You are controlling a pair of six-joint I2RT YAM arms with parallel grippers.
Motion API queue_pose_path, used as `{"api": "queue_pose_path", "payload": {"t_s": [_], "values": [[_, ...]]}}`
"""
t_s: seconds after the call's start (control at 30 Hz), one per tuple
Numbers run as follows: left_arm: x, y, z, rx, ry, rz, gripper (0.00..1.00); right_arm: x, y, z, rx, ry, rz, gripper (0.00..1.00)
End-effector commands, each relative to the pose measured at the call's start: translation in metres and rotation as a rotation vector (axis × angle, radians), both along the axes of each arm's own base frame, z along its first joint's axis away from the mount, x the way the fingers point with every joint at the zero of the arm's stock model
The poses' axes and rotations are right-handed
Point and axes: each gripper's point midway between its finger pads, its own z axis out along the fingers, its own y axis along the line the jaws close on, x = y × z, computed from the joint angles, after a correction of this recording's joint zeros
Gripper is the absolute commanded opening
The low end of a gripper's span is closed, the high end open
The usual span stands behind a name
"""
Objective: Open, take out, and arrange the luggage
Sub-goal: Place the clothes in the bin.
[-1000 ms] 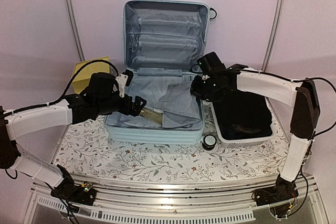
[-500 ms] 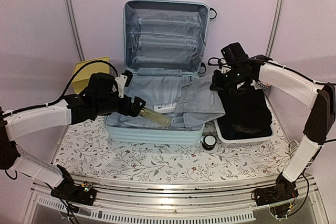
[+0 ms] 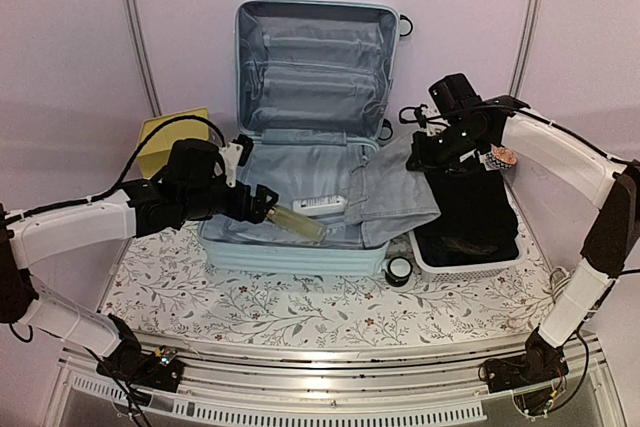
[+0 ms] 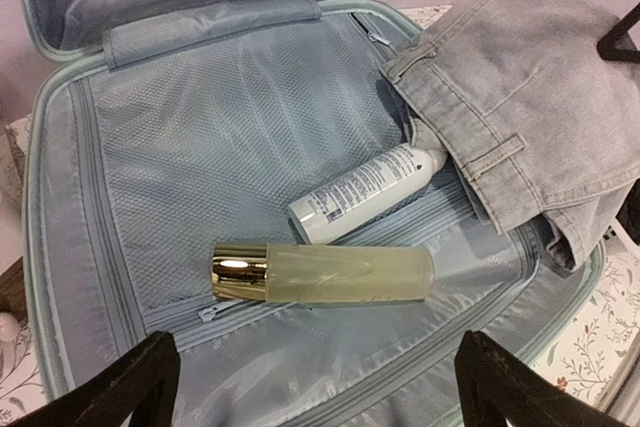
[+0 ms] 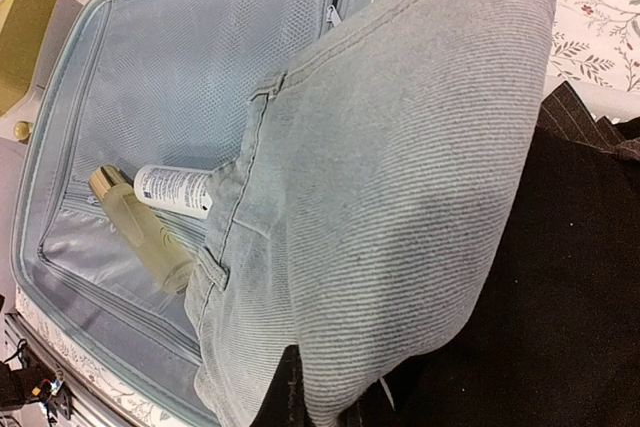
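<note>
The luggage (image 3: 300,252) lies open on the table, its lid upright against the back wall. Its grey lining (image 4: 200,147) holds a frosted bottle with a gold cap (image 4: 325,274) (image 3: 297,223) and a white tube (image 4: 365,192) (image 3: 322,204). My left gripper (image 4: 320,377) (image 3: 262,202) hangs open well above the bottle, touching nothing. My right gripper (image 3: 428,152) is shut on grey jeans (image 3: 395,192) (image 5: 400,167), held up over the luggage's right rim. The cloth trails back into the case and covers the right fingers in the right wrist view.
A white lattice basket (image 3: 465,269) with dark clothes (image 3: 470,212) stands right of the luggage, under my right arm. A small black round jar (image 3: 399,270) sits at the basket's front left corner. A yellow box (image 3: 165,137) stands behind my left arm.
My right gripper has pulled the jeans up and to the right, out of the case toward the basket, uncovering the white tube. The left arm has stayed still.
</note>
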Motion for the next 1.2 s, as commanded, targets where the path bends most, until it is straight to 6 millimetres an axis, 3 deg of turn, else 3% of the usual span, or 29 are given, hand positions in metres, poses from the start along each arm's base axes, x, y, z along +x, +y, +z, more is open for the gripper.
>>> {"api": "queue_pose_path", "payload": {"t_s": [0.0, 0.27, 0.37, 0.5, 0.73, 0.83, 0.93, 1.0, 1.03, 1.1, 1.17], "values": [[0.001, 0.002, 0.005, -0.010, -0.002, 0.004, 0.98, 0.000, -0.010, 0.039, -0.013, -0.097, 0.023, 0.05], [-0.001, 0.004, 0.004, -0.009, 0.004, 0.008, 0.98, -0.010, -0.040, 0.066, -0.023, -0.084, -0.024, 0.06], [-0.001, 0.003, 0.005, -0.012, 0.002, 0.006, 0.98, -0.017, -0.069, 0.079, -0.014, -0.078, -0.074, 0.07], [0.000, 0.001, 0.007, -0.018, 0.001, 0.001, 0.98, -0.022, -0.116, 0.079, 0.007, -0.058, -0.145, 0.08], [0.000, -0.001, 0.011, -0.028, -0.001, -0.008, 0.98, -0.019, -0.181, 0.023, 0.005, 0.038, -0.217, 0.08], [0.000, -0.001, 0.013, -0.030, -0.004, -0.009, 0.98, -0.015, -0.191, -0.014, -0.033, 0.088, -0.251, 0.11], [-0.001, -0.001, 0.014, -0.031, -0.005, -0.008, 0.98, -0.016, -0.182, -0.061, -0.002, 0.182, -0.226, 0.11], [-0.001, -0.001, 0.015, -0.031, -0.008, -0.010, 0.98, -0.012, -0.194, -0.079, -0.064, 0.200, -0.273, 0.17], [-0.001, -0.001, 0.015, -0.030, -0.006, -0.010, 0.98, -0.010, -0.206, -0.081, -0.114, 0.198, -0.317, 0.26], [-0.001, -0.001, 0.016, -0.029, -0.006, -0.011, 0.98, -0.006, -0.220, -0.070, -0.165, 0.158, -0.391, 0.39], [-0.001, 0.000, 0.015, -0.025, -0.005, -0.009, 0.98, -0.002, -0.220, -0.048, -0.165, 0.092, -0.400, 0.64]]}}
